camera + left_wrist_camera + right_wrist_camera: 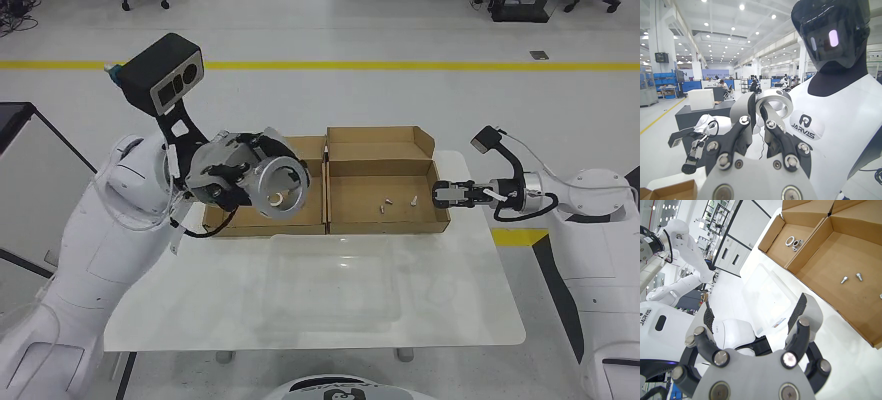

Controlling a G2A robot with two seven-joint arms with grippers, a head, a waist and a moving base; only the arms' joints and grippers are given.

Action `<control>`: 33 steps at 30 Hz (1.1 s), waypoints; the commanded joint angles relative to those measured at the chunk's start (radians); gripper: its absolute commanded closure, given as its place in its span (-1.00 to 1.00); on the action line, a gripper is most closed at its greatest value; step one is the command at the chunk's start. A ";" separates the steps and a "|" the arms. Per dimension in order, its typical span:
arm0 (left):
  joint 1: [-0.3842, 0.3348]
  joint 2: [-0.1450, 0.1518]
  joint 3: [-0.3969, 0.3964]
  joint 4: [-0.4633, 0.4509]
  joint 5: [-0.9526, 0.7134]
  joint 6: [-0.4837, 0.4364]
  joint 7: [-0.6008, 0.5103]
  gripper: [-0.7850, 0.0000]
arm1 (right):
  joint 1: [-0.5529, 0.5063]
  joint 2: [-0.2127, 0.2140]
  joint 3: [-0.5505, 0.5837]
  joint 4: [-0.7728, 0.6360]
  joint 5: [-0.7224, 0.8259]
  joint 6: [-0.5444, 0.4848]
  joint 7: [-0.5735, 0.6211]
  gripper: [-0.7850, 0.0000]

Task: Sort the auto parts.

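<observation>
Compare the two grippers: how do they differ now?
The left gripper is shut on a metal ring; the right gripper is open and empty. The left gripper is above the left box; the right gripper is at the right box's edge. Both have the same two-finger build.

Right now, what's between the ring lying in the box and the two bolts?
The flanged part beside the ring, then the two boxes' adjoining cardboard walls, then bare box floor up to the bolts. Right wrist view shows it.
</observation>
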State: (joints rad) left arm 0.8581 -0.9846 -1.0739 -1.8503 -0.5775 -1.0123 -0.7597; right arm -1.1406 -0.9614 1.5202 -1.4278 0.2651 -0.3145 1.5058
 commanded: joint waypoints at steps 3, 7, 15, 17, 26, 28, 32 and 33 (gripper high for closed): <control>0.025 -0.038 -0.039 0.003 -0.082 0.000 -0.048 1.00 | 0.000 0.000 0.000 0.000 0.000 0.000 0.000 -1.00; 0.049 -0.068 -0.074 0.001 -0.095 0.000 -0.048 1.00 | 0.000 0.000 0.000 0.000 0.000 0.000 0.000 -1.00; 0.072 -0.126 -0.095 -0.015 -0.161 0.000 -0.048 1.00 | 0.000 0.000 0.000 0.000 0.000 0.000 0.000 -1.00; 0.074 -0.139 -0.099 -0.013 -0.157 0.000 -0.048 1.00 | 0.000 0.000 0.000 0.000 0.000 0.000 0.000 -1.00; 0.069 -0.162 -0.104 0.005 -0.054 0.000 -0.049 1.00 | 0.000 0.000 0.000 0.000 0.000 0.000 0.000 -1.00; 0.069 -0.162 -0.104 0.005 -0.054 0.000 -0.049 1.00 | 0.000 0.000 0.000 0.000 0.000 0.000 0.000 -1.00; 0.069 -0.162 -0.104 0.005 -0.054 0.000 -0.049 1.00 | 0.000 0.000 0.000 0.000 0.000 0.000 0.000 -1.00; 0.072 -0.163 -0.105 0.005 -0.054 0.004 -0.041 1.00 | 0.000 0.000 0.000 0.000 0.000 0.000 0.000 -1.00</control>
State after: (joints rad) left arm 0.9269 -1.1470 -1.1777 -1.8456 -0.6321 -1.0122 -0.8084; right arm -1.1406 -0.9614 1.5202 -1.4278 0.2651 -0.3145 1.5058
